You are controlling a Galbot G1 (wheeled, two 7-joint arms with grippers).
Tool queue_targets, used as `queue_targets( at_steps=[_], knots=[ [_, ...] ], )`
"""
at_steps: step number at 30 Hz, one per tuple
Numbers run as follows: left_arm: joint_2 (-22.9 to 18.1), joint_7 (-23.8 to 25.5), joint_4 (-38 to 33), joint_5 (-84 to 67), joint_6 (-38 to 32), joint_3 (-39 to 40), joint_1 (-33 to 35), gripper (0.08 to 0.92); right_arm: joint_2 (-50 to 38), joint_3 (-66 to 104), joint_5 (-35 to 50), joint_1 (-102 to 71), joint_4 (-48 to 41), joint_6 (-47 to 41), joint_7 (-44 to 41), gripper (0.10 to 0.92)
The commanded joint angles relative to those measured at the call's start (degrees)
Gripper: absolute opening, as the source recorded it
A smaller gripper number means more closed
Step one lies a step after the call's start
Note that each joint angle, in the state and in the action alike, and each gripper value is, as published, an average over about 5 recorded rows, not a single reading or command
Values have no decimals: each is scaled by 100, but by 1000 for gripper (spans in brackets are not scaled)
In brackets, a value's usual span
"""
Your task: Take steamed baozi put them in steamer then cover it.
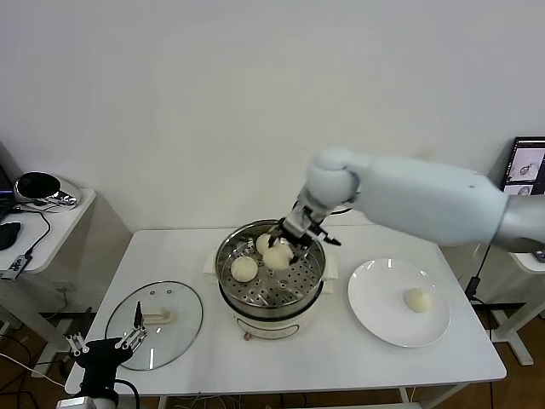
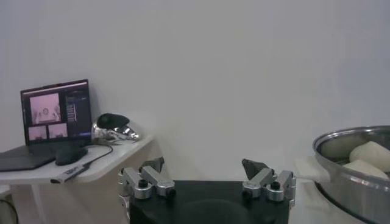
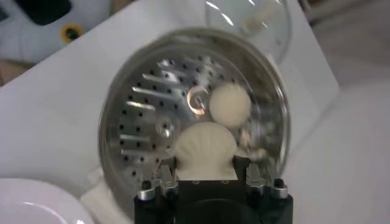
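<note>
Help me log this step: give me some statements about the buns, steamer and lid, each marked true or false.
1. One bun lies on the white plate. True.
2. The glass lid covers the steamer. False: it lies on the table, left of the steamer.
3. The right gripper holds a bun over the steamer tray. True.
4. The steamer is empty. False: buns are in it.
5. The left gripper is gripping the lid. False: it is open at the table's edge.
</note>
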Motion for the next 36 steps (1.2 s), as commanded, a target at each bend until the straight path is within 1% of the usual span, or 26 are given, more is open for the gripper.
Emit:
queue_targets(
  at_steps=[1,10,18,21,25,27,30,36],
  knots=[
    [-14,2,-7,5,-1,8,3,823,625,-298,-792,-159,-93,739,70,594],
    [-21,-12,10,-10,-14,-3,1,823,718,-374,-1183,-341,-175,951,-5,594],
    [-20,-18,51,-18,-21,12,-23,823,596,-410,-1176,-389,-75,984,-35,595],
    [-20,-18,59,-18,-21,19,-33,823,543,-369,-1137,-402,-68,981,35,632],
    [-15,-16,55,-17,-20,25,-32,823,391,-258,-988,-210,-14,914,28,743],
    [-6,-17,54,-20,-20,21,-33,823,251,-180,-843,-35,41,818,-10,785],
    [17,-17,48,-31,-18,13,-41,823,-78,-54,-544,252,160,366,-54,816],
    [78,-11,15,-42,-6,5,-82,823,-1116,-53,283,815,631,-1715,-6,823]
  ],
)
